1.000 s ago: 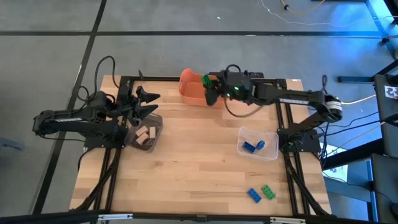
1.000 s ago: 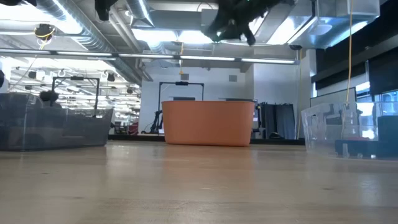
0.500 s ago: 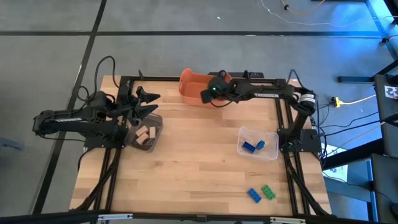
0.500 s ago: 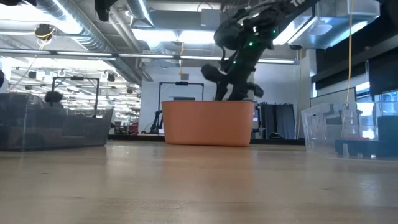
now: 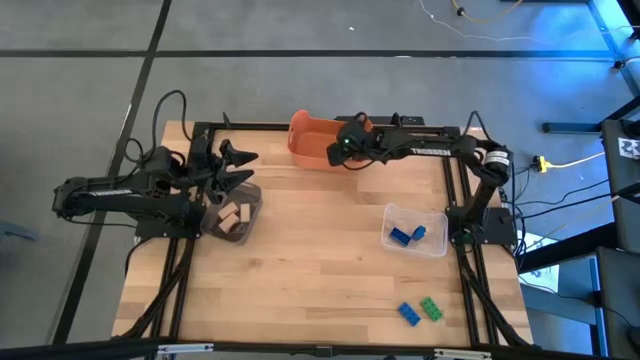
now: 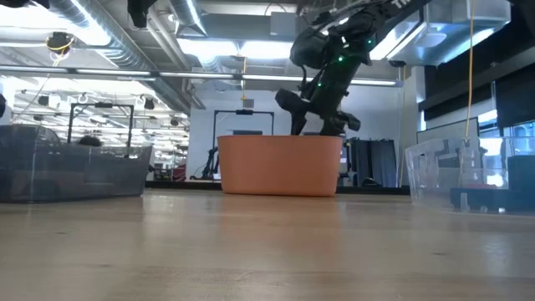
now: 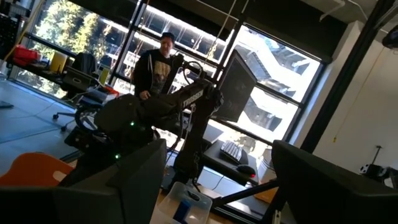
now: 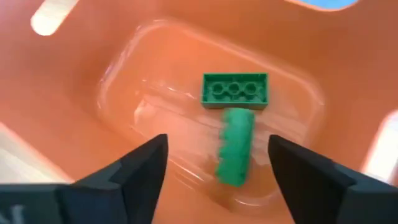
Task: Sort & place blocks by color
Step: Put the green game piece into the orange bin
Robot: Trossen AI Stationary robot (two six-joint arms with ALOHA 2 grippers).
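Hovering over the orange tub [image 5: 312, 139] at the far edge of the table [image 5: 320, 280], right gripper [image 5: 334, 152] with jaws spread and pinching nothing — seen in the right wrist view as two dark fingers [image 8: 134, 174] standing wide apart above the tub's floor. Lying inside the tub, two green blocks [image 8: 234, 90]: one upside down with three hollow tubes showing, the second green brick [image 8: 235, 146] just beside it, blurred, whether resting or falling impossible to tell. Showing in the low view above the tub's rim [image 6: 279, 165], the same right gripper [image 6: 316, 113], dark with a small green light. Waiting at the left side of the table, left gripper [image 5: 235, 165] with jaws spread wide and empty, raised over a dark container [image 5: 234, 218] holding pale tan wooden blocks [image 5: 236, 217]. Sitting near the right edge, a clear container [image 5: 415, 230] with blue blocks [image 5: 404, 236] in it. Lying loose on the bare table toward the near right corner, one blue block [image 5: 409, 313] and one green block [image 5: 431, 308] side by side — well apart from every bin. Standing in the room beyond, in the left wrist view, a person [image 7: 155, 62] in dark clothing.
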